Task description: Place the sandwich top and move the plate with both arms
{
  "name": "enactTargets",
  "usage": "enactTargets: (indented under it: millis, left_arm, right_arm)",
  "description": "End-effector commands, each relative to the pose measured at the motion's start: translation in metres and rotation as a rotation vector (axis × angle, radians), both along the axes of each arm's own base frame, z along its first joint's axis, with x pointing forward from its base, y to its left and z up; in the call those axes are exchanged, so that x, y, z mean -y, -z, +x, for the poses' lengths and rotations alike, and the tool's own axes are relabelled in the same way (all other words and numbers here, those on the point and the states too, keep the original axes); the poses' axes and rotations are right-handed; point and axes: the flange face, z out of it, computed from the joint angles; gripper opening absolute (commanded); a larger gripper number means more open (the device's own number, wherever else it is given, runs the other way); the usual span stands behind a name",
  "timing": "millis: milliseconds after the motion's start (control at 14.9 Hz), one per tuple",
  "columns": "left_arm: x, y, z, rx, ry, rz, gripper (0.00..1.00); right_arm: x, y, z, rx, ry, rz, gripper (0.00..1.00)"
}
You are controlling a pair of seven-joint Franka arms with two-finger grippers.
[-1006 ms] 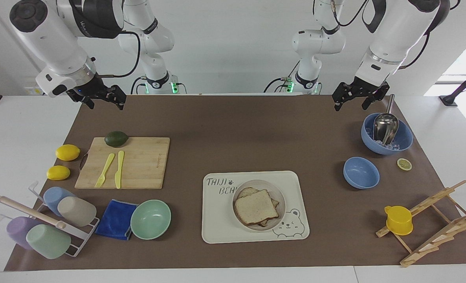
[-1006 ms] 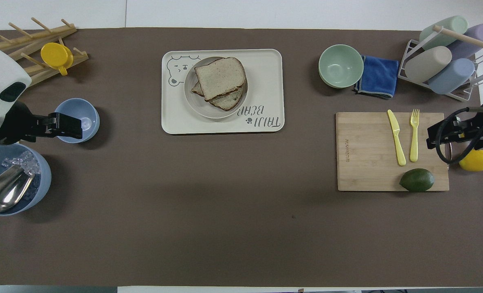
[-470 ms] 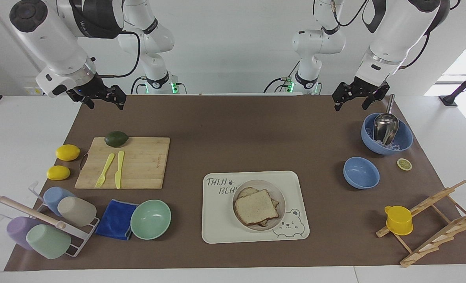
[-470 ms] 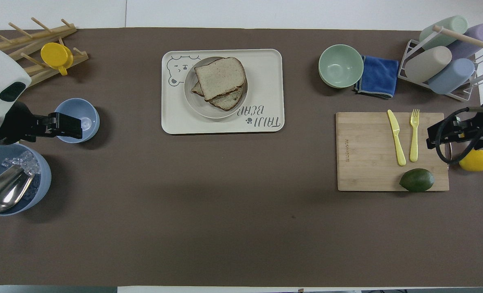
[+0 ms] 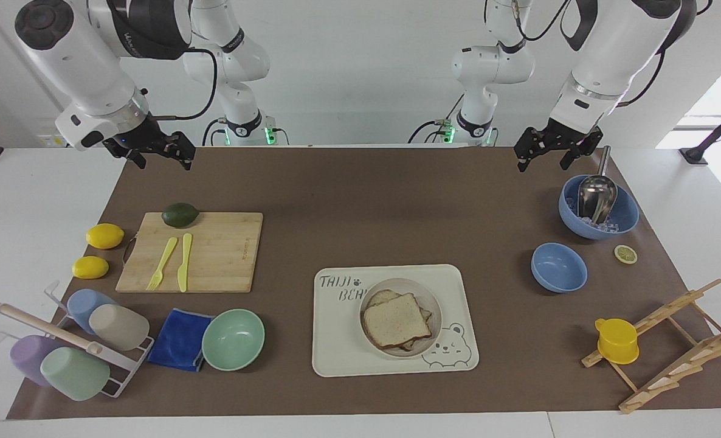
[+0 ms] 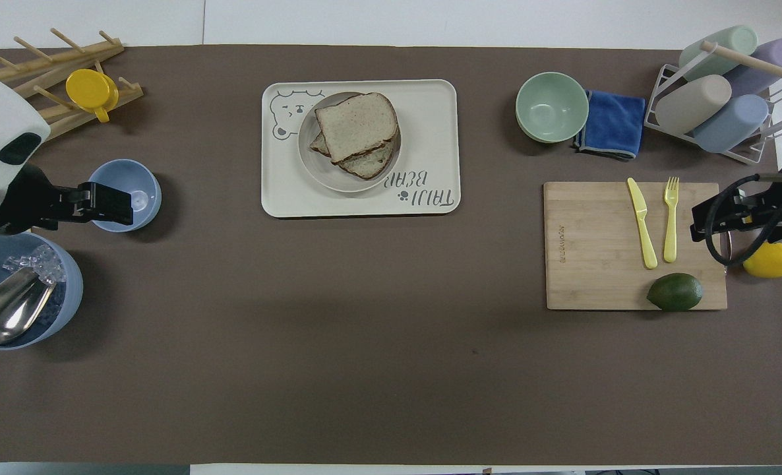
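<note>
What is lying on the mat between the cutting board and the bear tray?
Nothing: in the overhead view the brown mat is bare between the cutting board and the bear tray. The facing view shows the same.

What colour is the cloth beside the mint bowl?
Blue cloth, clearest in the overhead view.

High opposed views, shared table [image 5: 360, 201]

Two white jointed arms, the left arm [image 5: 603, 55] and right arm [image 5: 87, 67], with glossy rounded housings, black joint bands and looping black cables. Black grippers with metal collars. Green lights glow at both bases.
</note>
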Motion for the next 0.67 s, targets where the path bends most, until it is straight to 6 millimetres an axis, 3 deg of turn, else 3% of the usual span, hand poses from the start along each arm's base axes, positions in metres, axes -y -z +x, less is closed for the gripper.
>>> enactTargets:
  millis: [0, 604]
  left_arm:
    - [-0.0017, -0.0055, 0.0009, 0.014, -0.007, 0.000, 1.00]
    - [-0.0025, -0.0055, 0.0010, 0.014, -0.010, 0.000, 1.00]
  right_arm:
    - [0.0020, -0.0017, -0.0042, 0.012, -0.009, 0.027, 1.00]
    - [0.0095, -0.0018, -0.0044, 0.014, 0.006, 0.027, 1.00]
